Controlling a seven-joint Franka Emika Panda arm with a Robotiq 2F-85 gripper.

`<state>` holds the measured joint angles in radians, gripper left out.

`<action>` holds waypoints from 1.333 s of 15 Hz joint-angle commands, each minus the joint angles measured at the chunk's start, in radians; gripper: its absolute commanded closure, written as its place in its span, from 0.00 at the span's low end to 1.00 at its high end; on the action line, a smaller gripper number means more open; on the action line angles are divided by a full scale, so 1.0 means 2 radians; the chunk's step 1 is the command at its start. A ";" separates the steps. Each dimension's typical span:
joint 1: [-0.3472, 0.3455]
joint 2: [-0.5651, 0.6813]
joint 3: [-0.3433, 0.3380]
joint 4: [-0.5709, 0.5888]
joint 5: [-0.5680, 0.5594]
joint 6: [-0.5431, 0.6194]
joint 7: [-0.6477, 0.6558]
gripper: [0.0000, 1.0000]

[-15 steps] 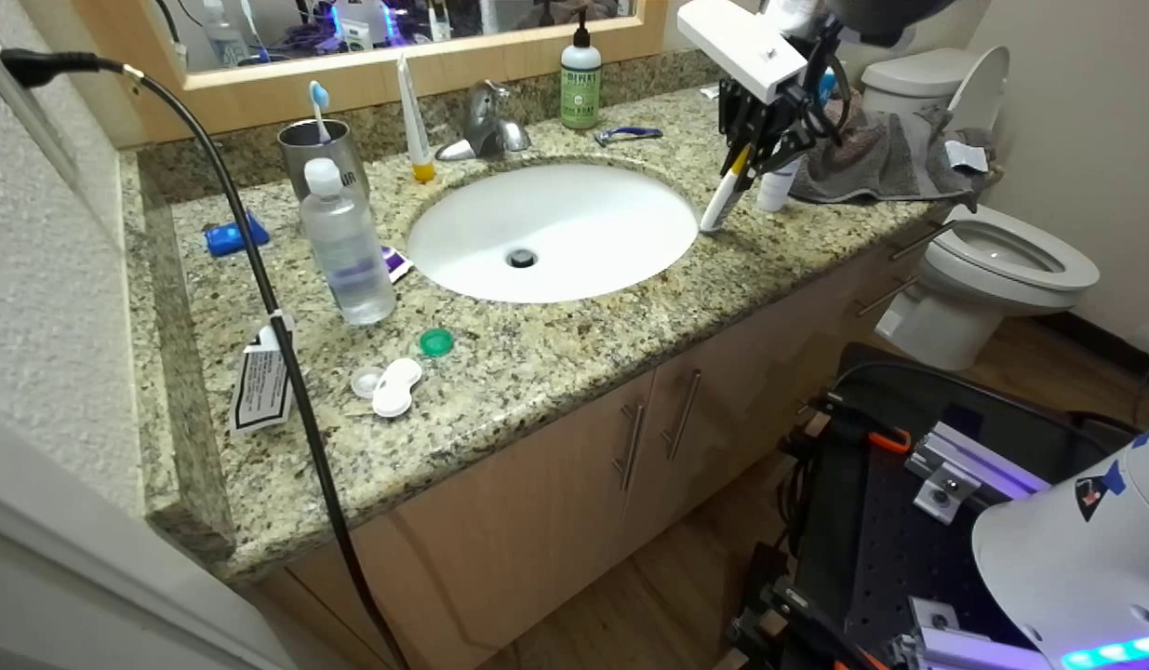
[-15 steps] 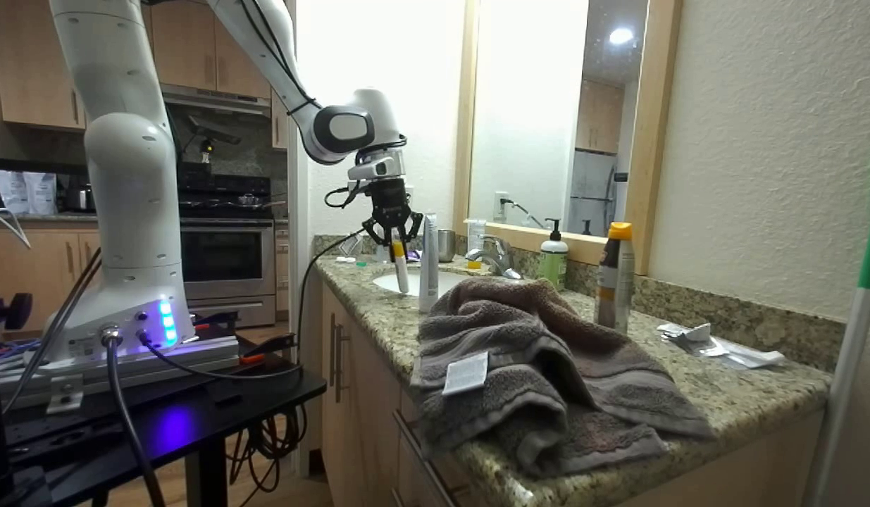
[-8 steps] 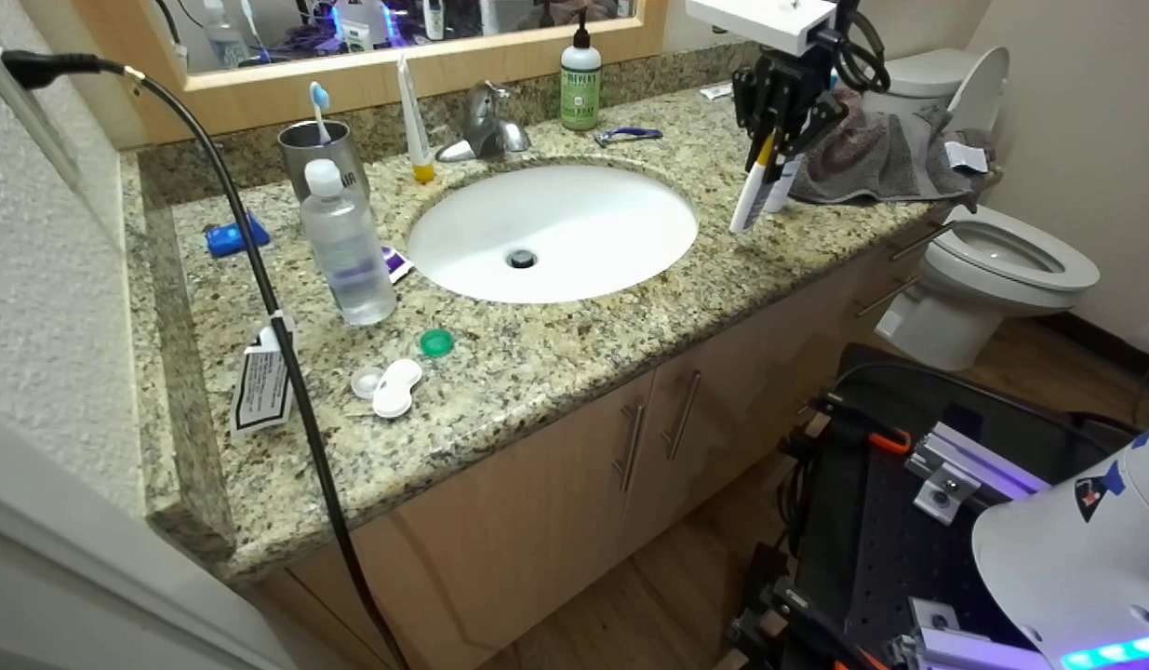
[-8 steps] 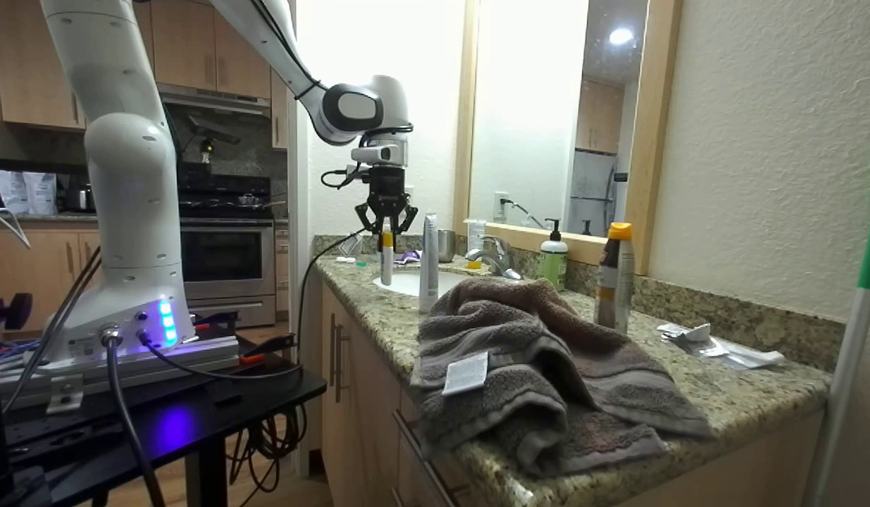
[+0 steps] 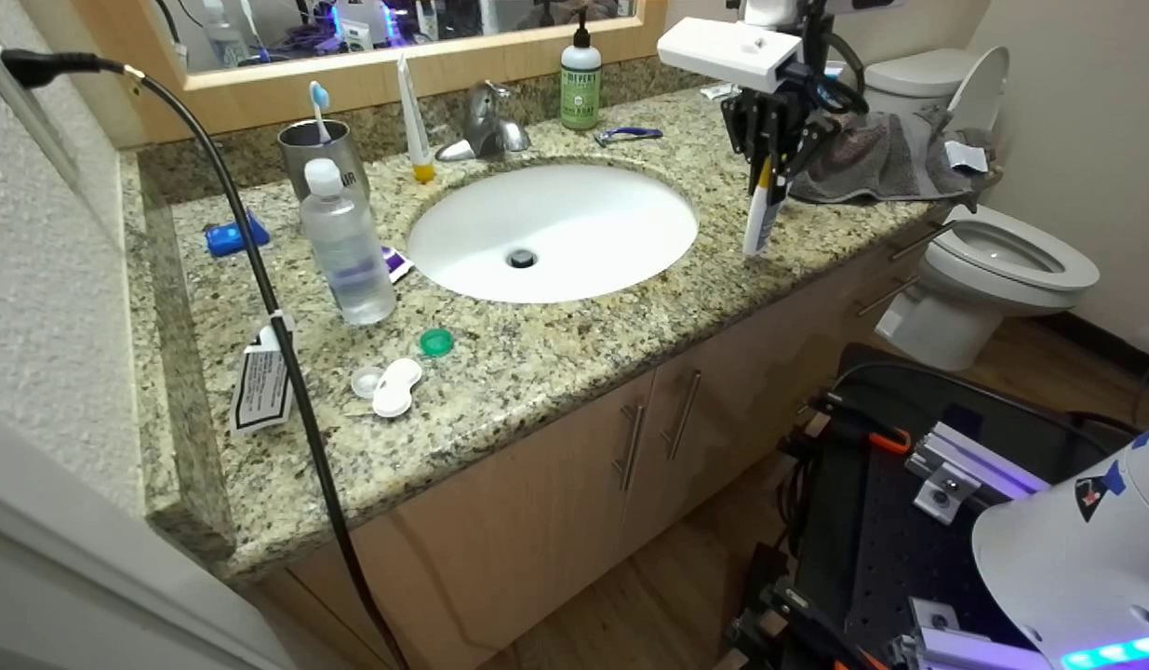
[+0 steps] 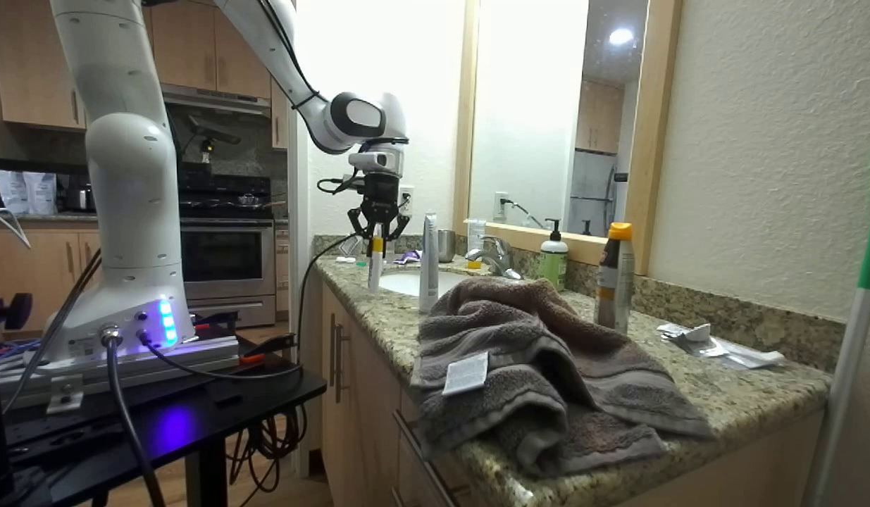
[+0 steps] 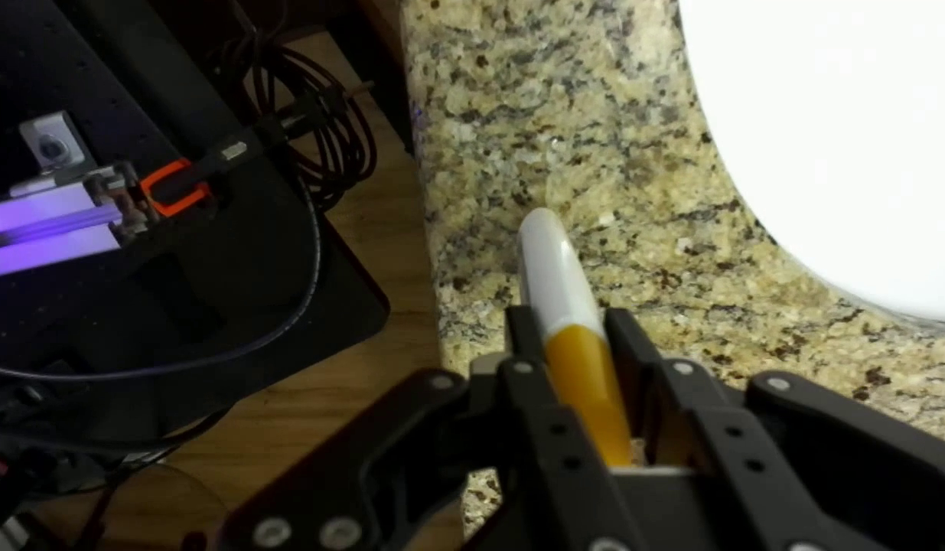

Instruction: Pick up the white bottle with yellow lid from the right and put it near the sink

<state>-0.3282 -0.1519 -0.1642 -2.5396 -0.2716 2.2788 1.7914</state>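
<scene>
Evidently, the end effector (image 7: 571, 325) clamps the white bottle (image 5: 760, 211) by its yellow lid (image 7: 587, 383), near-upright beside the sink (image 5: 579, 219), presumably so it can stand on the desk (image 5: 537, 344); contact there is unconfirmed.

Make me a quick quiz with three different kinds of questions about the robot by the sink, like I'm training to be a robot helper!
1. What is the gripper holding?
2. True or false: the gripper is right above the drain.
3. Fill in the blank: a ____ pokes out of the metal cup.

Key:
1. The white bottle with yellow lid.
2. False; it is above the countertop, beside the sink.
3. Toothbrush.
</scene>
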 commanded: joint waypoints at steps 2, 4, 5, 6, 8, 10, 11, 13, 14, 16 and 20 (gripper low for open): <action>0.014 0.031 0.006 0.015 -0.035 -0.006 0.060 0.94; 0.020 0.034 0.003 0.009 -0.036 0.010 0.075 0.94; 0.021 0.033 0.002 0.006 -0.041 0.017 0.086 0.94; 0.022 0.030 0.002 0.004 -0.045 0.023 0.097 0.94; 0.022 0.024 0.001 -0.004 -0.058 0.039 0.123 0.94; 0.022 0.024 0.000 -0.010 -0.065 0.054 0.141 0.94; 0.022 0.023 -0.001 -0.013 -0.065 0.062 0.144 0.94; 0.021 0.025 -0.005 -0.018 -0.053 0.081 0.136 0.94; 0.021 0.025 -0.009 -0.021 -0.042 0.093 0.124 0.94; 0.020 0.024 -0.016 -0.028 -0.021 0.112 0.107 0.94; 0.019 0.018 -0.030 -0.036 0.035 0.116 0.049 0.89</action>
<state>-0.2879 -0.1106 -0.2037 -2.5632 -0.2729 2.4760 1.9701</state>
